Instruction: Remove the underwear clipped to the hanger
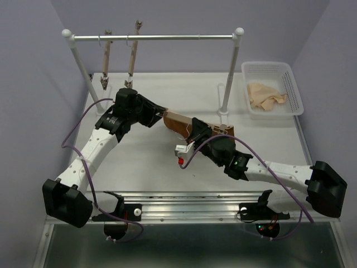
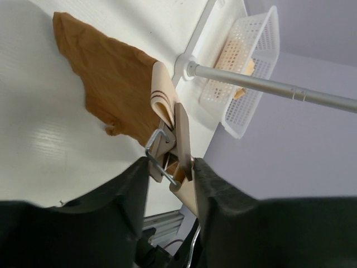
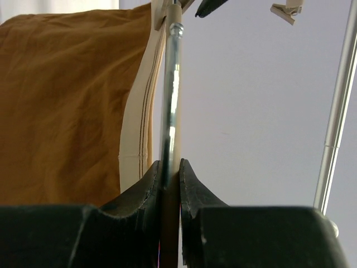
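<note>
Top external view: the hanger (image 1: 225, 129) sits slantwise over the middle of the white table (image 1: 145, 164), carried between the 2 arms, with the rust-brown underwear (image 1: 177, 124) draped from it between the grippers. The left gripper (image 1: 162, 115) meets the hanger's upper-left end, and the right gripper (image 1: 192, 129) is at its lower-right part.

Left wrist view: the left gripper (image 2: 170, 178) is open around the wood-and-wire clip (image 2: 162, 148) at the hanger's end (image 2: 184, 134), 1 dark finger (image 2: 136, 190) on each side. The clip bites the cream striped waistband (image 2: 162, 95), and the underwear (image 2: 111, 78) spreads away from it; whether it touches the table I cannot tell.

Right wrist view: the right gripper (image 3: 170, 178) is pressed together on the hanger's thin edge (image 3: 173, 100), the underwear (image 3: 61, 100) just beside it.

Behind, 2 more hangers (image 1: 106, 56) dangle from the metal rail (image 1: 167, 38). A white basket (image 1: 295, 95) at the far right holds a beige cloth (image 1: 265, 95).
</note>
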